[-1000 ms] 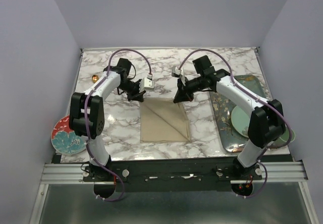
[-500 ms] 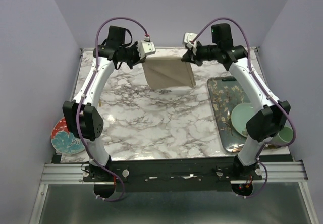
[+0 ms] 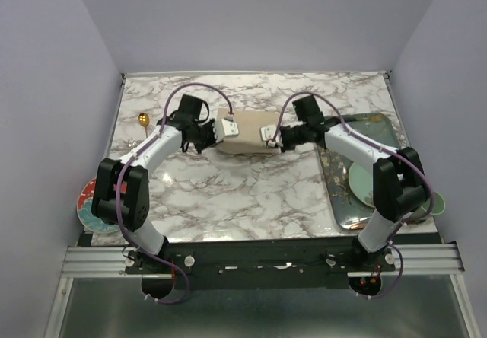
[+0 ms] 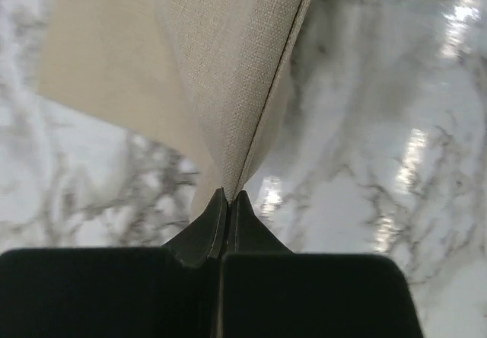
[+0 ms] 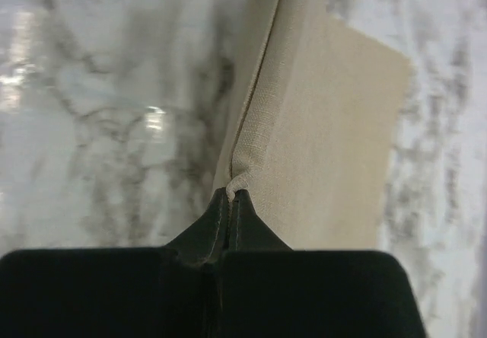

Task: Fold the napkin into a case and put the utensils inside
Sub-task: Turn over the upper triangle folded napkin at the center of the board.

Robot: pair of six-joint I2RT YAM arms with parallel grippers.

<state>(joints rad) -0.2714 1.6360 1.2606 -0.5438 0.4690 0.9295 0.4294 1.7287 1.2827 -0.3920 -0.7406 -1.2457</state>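
Note:
The beige napkin [image 3: 247, 134] is stretched between my two grippers over the far middle of the marble table. My left gripper [image 3: 216, 134] is shut on its left corner, and the cloth [image 4: 228, 71] fans out from the pinched tips [image 4: 229, 195]. My right gripper [image 3: 272, 138] is shut on the right corner, where the hem bunches at the tips [image 5: 230, 193] and the cloth [image 5: 327, 125] spreads beyond. A gold spoon [image 3: 142, 119] lies on the table at the far left, beside the left arm. The fork is not clearly visible.
A patterned tray [image 3: 335, 178] on the right holds a pale green plate [image 3: 364, 182], with a green cup [image 3: 431, 205] at its near corner. A red and blue plate [image 3: 90, 199] sits at the table's left edge, partly behind the left arm.
The napkin lay flat at mid-table, was lifted high toward the far edge, and has now come down lower and nearer, still pinched at both corners.

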